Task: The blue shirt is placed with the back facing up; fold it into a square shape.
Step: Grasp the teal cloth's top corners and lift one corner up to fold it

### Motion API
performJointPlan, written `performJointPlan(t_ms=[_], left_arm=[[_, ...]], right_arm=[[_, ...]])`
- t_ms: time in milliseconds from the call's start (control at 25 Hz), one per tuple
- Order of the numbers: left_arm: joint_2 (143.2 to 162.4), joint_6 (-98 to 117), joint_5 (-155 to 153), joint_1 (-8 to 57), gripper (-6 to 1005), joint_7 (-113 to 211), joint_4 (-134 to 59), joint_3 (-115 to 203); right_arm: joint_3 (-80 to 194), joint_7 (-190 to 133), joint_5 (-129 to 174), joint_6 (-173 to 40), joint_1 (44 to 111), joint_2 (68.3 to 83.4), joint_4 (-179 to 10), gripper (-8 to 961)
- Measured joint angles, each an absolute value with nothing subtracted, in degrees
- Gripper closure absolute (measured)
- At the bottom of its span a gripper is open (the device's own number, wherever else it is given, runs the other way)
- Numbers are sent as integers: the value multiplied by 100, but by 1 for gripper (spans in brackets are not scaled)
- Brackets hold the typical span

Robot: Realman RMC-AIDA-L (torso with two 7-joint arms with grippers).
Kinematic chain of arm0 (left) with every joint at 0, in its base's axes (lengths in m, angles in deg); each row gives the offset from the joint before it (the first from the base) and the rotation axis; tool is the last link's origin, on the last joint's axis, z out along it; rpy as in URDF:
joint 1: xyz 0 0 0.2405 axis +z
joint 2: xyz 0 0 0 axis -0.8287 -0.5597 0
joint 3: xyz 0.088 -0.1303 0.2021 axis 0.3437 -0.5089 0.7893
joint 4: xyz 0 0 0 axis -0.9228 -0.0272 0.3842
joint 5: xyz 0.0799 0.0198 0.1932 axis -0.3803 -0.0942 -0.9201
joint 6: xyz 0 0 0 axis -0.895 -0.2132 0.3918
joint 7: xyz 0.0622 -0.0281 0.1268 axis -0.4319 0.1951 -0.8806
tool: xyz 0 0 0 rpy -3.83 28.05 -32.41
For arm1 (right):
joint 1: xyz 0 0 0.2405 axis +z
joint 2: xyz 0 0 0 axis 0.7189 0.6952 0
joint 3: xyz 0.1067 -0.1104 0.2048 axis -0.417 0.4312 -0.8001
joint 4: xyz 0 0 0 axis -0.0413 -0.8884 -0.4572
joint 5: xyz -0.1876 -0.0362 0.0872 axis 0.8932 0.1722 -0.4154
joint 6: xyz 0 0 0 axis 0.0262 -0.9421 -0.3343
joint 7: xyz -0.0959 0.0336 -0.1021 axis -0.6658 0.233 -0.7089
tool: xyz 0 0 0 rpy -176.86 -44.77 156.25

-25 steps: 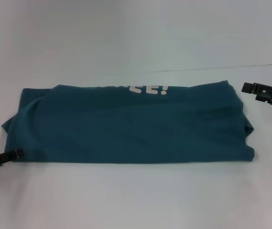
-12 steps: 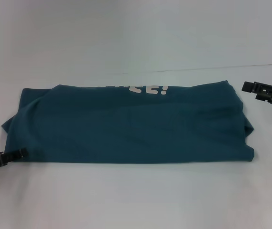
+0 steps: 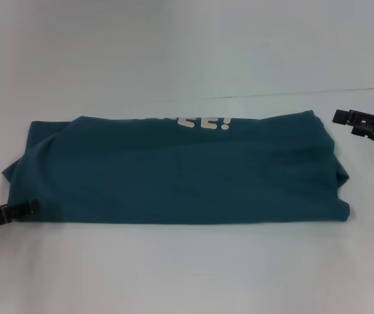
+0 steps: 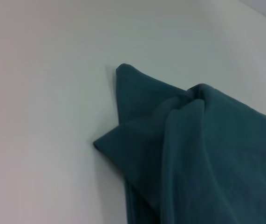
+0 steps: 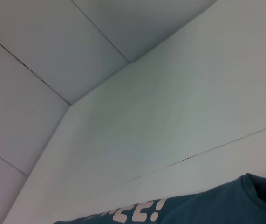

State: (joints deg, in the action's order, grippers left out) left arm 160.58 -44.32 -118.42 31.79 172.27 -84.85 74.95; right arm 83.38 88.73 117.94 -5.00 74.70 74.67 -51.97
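Note:
The blue shirt [image 3: 173, 170] lies on the white table [image 3: 187, 268], folded into a long band that runs left to right. White lettering [image 3: 203, 122] shows along its far edge. My left gripper [image 3: 33, 207] is low at the shirt's near left corner, its tip at the fabric's edge. The left wrist view shows the bunched far left corner of the shirt [image 4: 207, 154] with layered folds. My right gripper [image 3: 338, 118] hovers just off the shirt's far right corner, apart from the cloth. In the right wrist view the shirt [image 5: 244, 200] and its lettering [image 5: 135, 212] show.
A thin seam [image 3: 304, 91] crosses the table behind the shirt. A pale panelled wall [image 5: 39, 56] rises beyond the table's far edge.
My left gripper has slid a little to the right, up to the shirt's near left corner. The right gripper and the shirt have barely moved.

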Motion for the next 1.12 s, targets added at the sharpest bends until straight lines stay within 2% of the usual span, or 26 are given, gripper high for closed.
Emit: performJointPlan(t_ms=[840,1120], left_arm=[[16062,-4057,-11840,3077,223,17087,-8413,7630],[16093,-3988,-12003,3082,502,17096,-8446,7644]], right_arm=[[8347,8878,11795,-523,7479,7459,-5199,112],[8330,8878,11794,-507,7479,7475,-5189,112]])
